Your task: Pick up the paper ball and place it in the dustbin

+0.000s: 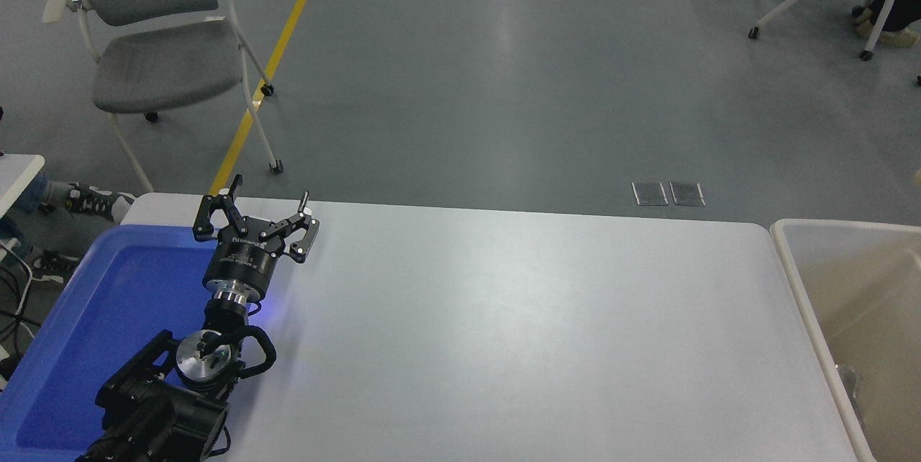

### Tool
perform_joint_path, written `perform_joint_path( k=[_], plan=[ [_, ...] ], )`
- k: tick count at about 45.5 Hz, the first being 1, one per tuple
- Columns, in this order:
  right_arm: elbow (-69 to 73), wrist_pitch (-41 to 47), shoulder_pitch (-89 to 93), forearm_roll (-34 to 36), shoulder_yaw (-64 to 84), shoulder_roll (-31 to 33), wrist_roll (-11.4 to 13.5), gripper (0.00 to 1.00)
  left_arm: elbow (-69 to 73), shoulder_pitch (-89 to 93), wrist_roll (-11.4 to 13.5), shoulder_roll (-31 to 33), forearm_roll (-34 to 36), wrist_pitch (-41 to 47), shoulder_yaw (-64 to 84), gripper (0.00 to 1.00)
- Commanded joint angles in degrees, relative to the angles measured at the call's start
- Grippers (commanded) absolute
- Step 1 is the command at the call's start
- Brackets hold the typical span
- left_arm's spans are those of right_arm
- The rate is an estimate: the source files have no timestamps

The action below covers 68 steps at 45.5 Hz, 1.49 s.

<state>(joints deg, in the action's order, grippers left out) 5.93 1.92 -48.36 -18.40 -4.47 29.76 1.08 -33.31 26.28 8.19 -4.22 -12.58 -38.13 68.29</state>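
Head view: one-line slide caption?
Left tool open over blue tray edge; white table bare; dustbin at right; no paper ball visible.

Single head cam, mounted high on the robot's side, looking forward and down over the white bench (504, 332). Wide framing: left arm (180, 383) enters bottom left, dustbin (799, 282) clipped at right edge, grey floor (504, 88) beyond.

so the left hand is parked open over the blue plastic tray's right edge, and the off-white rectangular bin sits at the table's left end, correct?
Not quite. The head view shows the off-white rectangular bin at the white table's right end, not its left. The rest holds: the left hand is parked open over the right edge of the blue plastic tray.
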Motion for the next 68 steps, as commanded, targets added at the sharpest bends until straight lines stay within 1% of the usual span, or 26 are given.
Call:
perform_joint_path(
  k=[1,6,14,19,20,21,23,24,25,26,27,48,60,63,68],
  plan=[
    [-6.19,-2.80,10.21,0.82,-15.83,-6.38,-0.02,0.00,0.00,0.00,-0.02,0.00,-0.08,-0.01,0.00,0.99],
    [-6.19,-3.50,12.94,0.82,-20.22,-7.61,-0.02,0.00,0.00,0.00,-0.02,0.00,-0.08,-0.01,0.00,0.99],
    [-6.02,-3.95,15.58,0.91,-23.92,-7.79,-0.37,0.00,0.00,0.00,-0.02,0.00,-0.08,-0.01,0.00,0.99],
    [-6.11,-4.12,15.76,1.43,-25.15,-7.79,-0.37,0.05,0.00,0.00,-0.02,0.00,-0.08,-0.01,0.00,0.99],
    [-6.11,-4.12,15.84,2.04,-25.15,-7.79,-0.37,0.08,0.00,0.00,-0.02,0.00,-0.08,-0.01,0.00,0.99],
    [-6.11,-4.12,15.84,2.83,-25.15,-7.79,-0.46,0.16,0.00,0.00,-0.02,0.00,-0.08,-0.01,0.00,0.99],
    [-6.11,-4.12,15.84,4.24,-24.98,-7.79,-0.46,0.36,0.00,0.00,-0.02,0.00,-0.08,-0.01,0.00,0.99],
    [-6.11,-4.12,15.84,4.94,-24.80,-7.79,-0.46,0.43,0.00,0.00,-0.02,0.00,-0.08,-0.01,0.00,0.99],
    [-6.02,-4.04,15.84,5.47,-24.63,-7.79,-0.46,0.54,0.00,0.00,-0.02,0.00,-0.08,-0.01,0.00,0.99],
    [-6.02,-3.95,15.84,6.00,-24.45,-7.79,-0.37,0.73,0.00,0.00,-0.02,0.00,-0.08,-0.01,0.00,0.99],
    [-6.02,-3.69,15.84,6.35,-24.36,-7.79,-0.37,1.00,0.00,0.00,-0.02,0.00,-0.08,-0.01,0.00,0.99],
    [-5.32,-3.16,14.79,6.71,-24.54,-7.18,-0.29,1.00,0.00,0.00,-0.02,0.00,-0.08,-0.01,0.00,0.99],
    [-2.07,-3.24,10.31,6.71,-24.54,-6.30,-0.37,1.00,0.00,0.00,-0.02,0.00,-0.08,-0.01,0.00,0.99],
    [0.56,-3.16,8.90,6.79,-24.63,-4.46,-0.37,1.00,0.00,0.00,-0.02,0.00,-0.08,-0.01,0.00,0.99],
    [10.66,-3.16,8.37,7.41,-26.38,0.55,-0.46,1.00,0.00,0.00,-0.02,0.00,-0.08,-0.01,0.00,0.99]
  ],
)
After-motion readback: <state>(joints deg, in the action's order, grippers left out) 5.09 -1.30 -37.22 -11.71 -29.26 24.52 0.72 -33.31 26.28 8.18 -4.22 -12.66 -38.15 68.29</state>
